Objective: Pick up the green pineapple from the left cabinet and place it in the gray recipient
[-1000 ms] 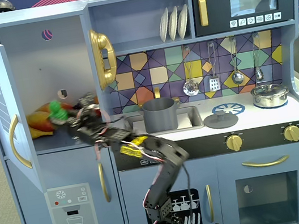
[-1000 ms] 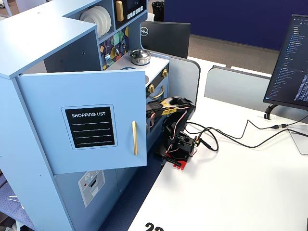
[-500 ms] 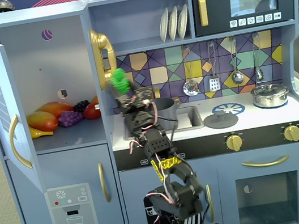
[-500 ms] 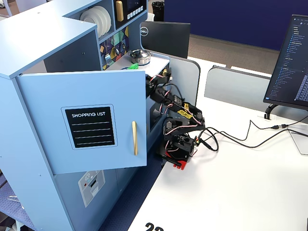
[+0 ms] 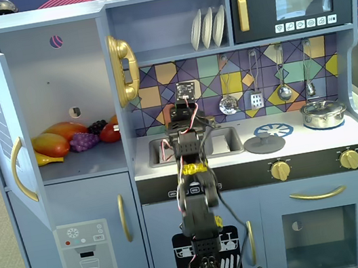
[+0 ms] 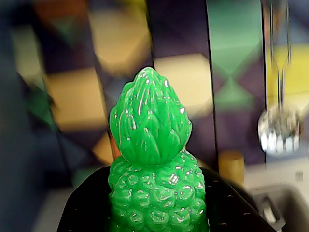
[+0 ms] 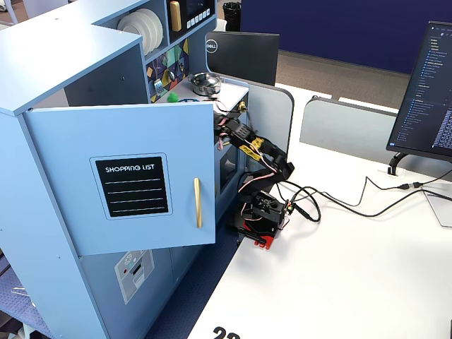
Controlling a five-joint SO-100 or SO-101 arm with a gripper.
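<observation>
The open door (image 7: 120,180) of the left cabinet (image 5: 62,91) carried a black panel reading "SHOPPING LIST" above four ruled lines, legible only in the side fixed view; in the front fixed view that door (image 5: 1,129) stood edge-on and its label was unreadable. A dark laptop (image 7: 241,56) behind the kitchen showed a round "DELL" logo, and a monitor (image 7: 426,92) to the right of the arm showed text too small to read.

The wrist view alone showed the green pineapple (image 6: 153,169) clearly: upright, leafy top uppermost, pinched at its lower body between the black fingers (image 6: 89,210) of the gripper (image 6: 157,217), against the blurred mosaic backsplash with a hanging ladle (image 6: 279,133) to the right. In the front fixed view the arm's upper links (image 5: 188,129) hid both the fruit and the gray recipient, so neither could be pointed out there. The side fixed view showed only a small green tip (image 7: 171,97) above the door's top edge, over the countertop and nearer the cabinet than the shiny silver pot (image 7: 205,83).

Inside the cabinet, the front view showed other toy fruit (image 5: 73,138) lying on the shelf.
</observation>
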